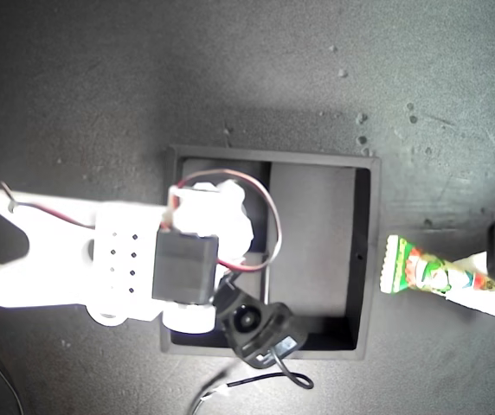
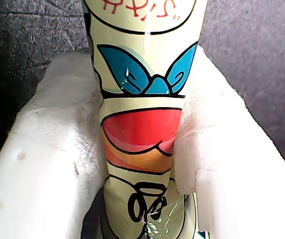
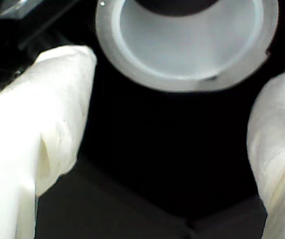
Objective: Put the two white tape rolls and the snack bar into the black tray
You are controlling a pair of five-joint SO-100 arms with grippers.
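Observation:
The black tray (image 1: 364,259) lies in the middle of the exterior view. My second gripper (image 1: 215,207) hangs over the tray's half on the exterior view's left, open. A white tape roll (image 3: 132,64) lies on the tray's black floor just ahead of its white fingers (image 3: 48,124), apart from them. It is the only tape roll I see. The snack bar (image 1: 421,272) is off the tray at the exterior view's right, one crimped end close to the tray wall. My first gripper (image 1: 477,290) is shut on it, and the printed wrapper (image 2: 142,124) is squeezed between the white pads (image 2: 48,164).
The second arm's white body (image 1: 66,259) stretches in from the exterior view's left and covers much of the tray's half on that side. Its black wrist camera (image 1: 252,324) and a cable (image 1: 256,376) hang over the tray's near wall. The dark mat (image 1: 230,78) surrounds the tray.

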